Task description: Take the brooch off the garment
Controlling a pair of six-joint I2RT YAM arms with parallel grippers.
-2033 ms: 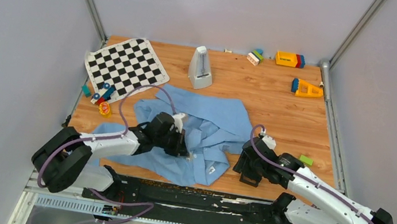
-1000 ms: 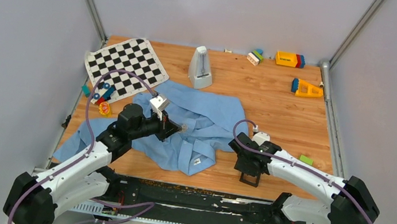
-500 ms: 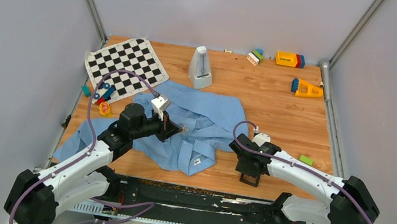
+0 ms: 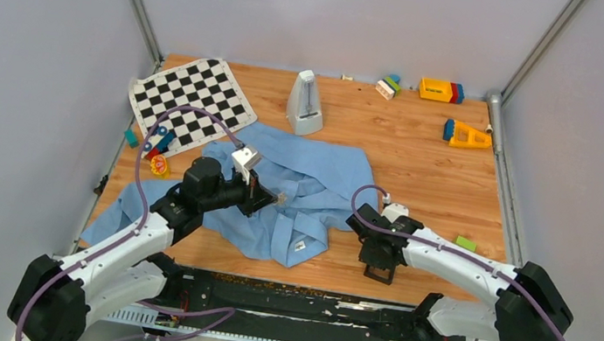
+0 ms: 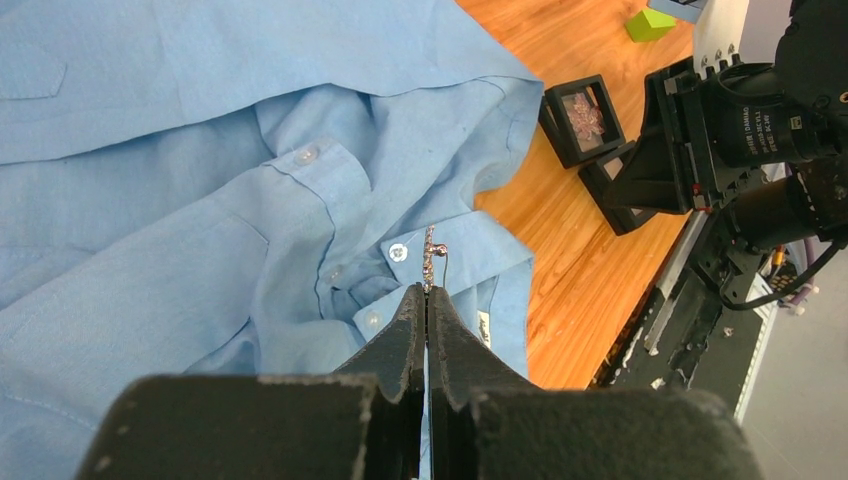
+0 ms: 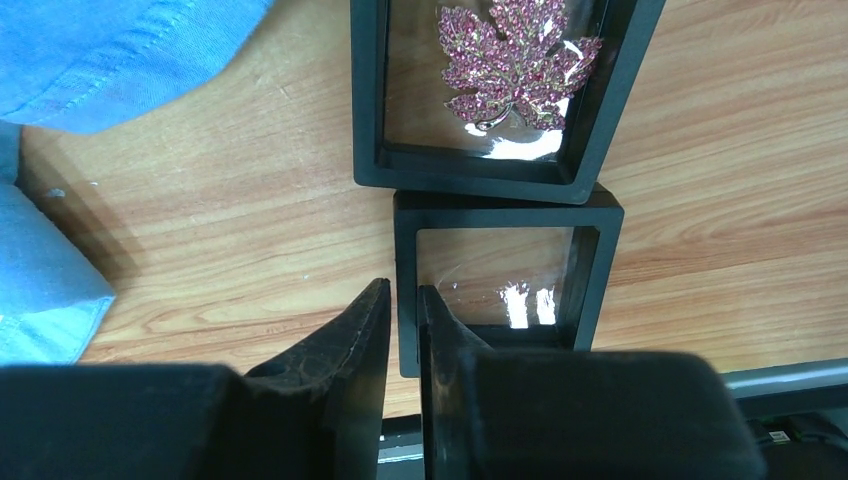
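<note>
A light blue shirt [image 4: 315, 181] lies crumpled on the wooden table and fills the left wrist view [image 5: 200, 150]. My left gripper [image 4: 271, 195] is shut on a small silver brooch [image 5: 428, 255], which stands up out of the fingertips [image 5: 412, 310] above the shirt's buttoned placket. My right gripper [image 4: 376, 264] is right of the shirt's hem, closing on the left wall of the empty half of an open black display case [image 6: 505, 290]. The case's other half holds a pink maple-leaf brooch [image 6: 515, 55].
A chequered mat [image 4: 193, 99] with small toy pieces [image 4: 156, 147] lies at the back left. A grey metronome [image 4: 306, 102] stands behind the shirt. Coloured blocks [image 4: 441, 90], an orange wedge [image 4: 468, 136] and a green block [image 4: 466, 243] sit to the right.
My left gripper has drawn back and up from the shirt holding the silver brooch, and the shirt shifted left. My right gripper closed in on the display case. Little moved in the last half second.
</note>
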